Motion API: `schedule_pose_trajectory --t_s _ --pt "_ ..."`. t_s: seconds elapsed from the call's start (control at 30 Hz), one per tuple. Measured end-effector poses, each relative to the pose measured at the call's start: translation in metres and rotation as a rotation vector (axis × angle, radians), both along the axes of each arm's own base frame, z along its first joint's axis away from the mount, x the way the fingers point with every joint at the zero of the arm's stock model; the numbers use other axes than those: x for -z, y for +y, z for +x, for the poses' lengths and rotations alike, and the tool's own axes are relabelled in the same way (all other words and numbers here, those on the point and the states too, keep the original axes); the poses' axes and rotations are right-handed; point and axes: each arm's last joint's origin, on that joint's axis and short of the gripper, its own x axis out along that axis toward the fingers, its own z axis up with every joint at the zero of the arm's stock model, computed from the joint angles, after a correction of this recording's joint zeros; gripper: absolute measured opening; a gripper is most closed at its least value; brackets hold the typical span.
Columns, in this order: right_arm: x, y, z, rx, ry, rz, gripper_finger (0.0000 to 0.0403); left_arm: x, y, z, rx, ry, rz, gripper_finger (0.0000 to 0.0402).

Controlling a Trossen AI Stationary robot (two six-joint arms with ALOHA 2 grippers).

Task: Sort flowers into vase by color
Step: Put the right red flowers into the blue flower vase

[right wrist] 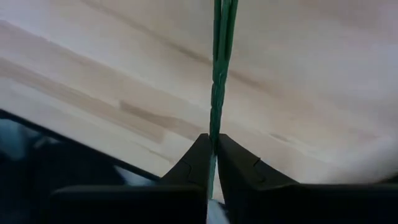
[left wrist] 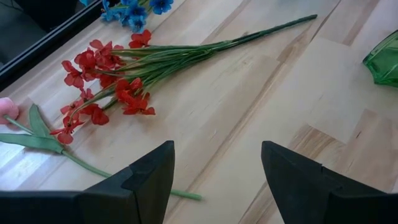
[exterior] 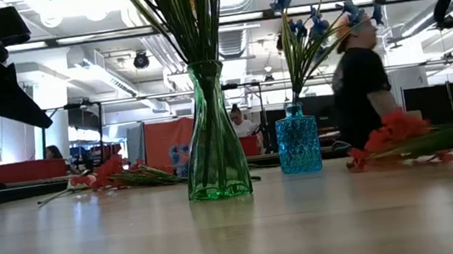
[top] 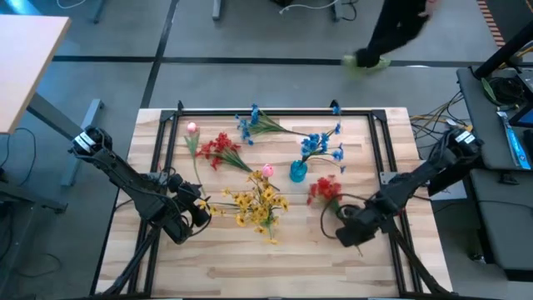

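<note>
Right gripper (right wrist: 213, 149): fingers pressed together on the thin green stem of a red-bloom artificial sprig (top: 325, 190). In the high view it sits low over the light wooden slatted table (top: 333, 267), right of centre, with the red blooms lying just up and left of it. The low view shows the same sprig (exterior: 398, 135) lying flat at the right.

Left gripper (left wrist: 214, 180): fingers spread wide, nothing between them. It hovers over the table's left front, just left of the yellow blooms.

Flower layout:
- Yellow-bloom sprigs (top: 254, 204) stand in a green ribbed glass vase (exterior: 214, 137) mid-table. One pink bud shows at that bunch; I can't tell whether it's in the vase.
- Blue-bloom sprigs (top: 321, 146) stand in a small teal textured glass bottle vase (top: 297, 172), right of the green one.
- A second red-bloom sprig (left wrist: 109, 78) lies flat on the table, left rear, stems pointing toward the green vase.
- A single pink bud on a long stem with a green leaf (top: 192, 129) lies just beside that red sprig, toward the table's left edge.
- A loose blue sprig (top: 250, 123) lies near the rear edge, between the red sprig and the teal vase.

A person in a dark top (exterior: 363, 86) is in the room behind the table.
</note>
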Motion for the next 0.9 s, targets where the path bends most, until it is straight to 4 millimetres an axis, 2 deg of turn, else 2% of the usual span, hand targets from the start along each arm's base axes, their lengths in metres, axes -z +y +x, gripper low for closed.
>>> schedule_pose_trajectory --t_s 0.13,0.27,0.43,0.53,0.67,0.9 --pt "0.003 0.011 -0.002 0.042 0.023 0.012 0.0073 0.0 0.0 0.0 -0.001 -0.001 0.0 0.0224" --pt "0.004 0.011 -0.005 0.045 0.045 -0.011 0.0149 0.0 0.0 0.0 -0.002 -0.003 -0.003 0.0224" --pt "0.01 -0.006 -0.004 0.125 0.013 -0.216 0.0243 0.0 0.0 0.0 -0.004 -0.006 -0.005 0.0224" --pt "0.012 -0.017 -0.002 0.175 -0.038 -0.355 0.0283 0.0 0.0 0.0 -0.004 -0.006 -0.006 0.0224" --pt "0.014 -0.03 0.006 0.188 -0.102 -0.475 0.0304 0.0 0.0 0.0 -0.005 -0.008 -0.006 0.0224" --pt "0.032 -0.04 0.026 0.1 -0.106 -0.515 0.029 0.0 0.0 0.0 -0.016 -0.022 -0.013 0.0224"
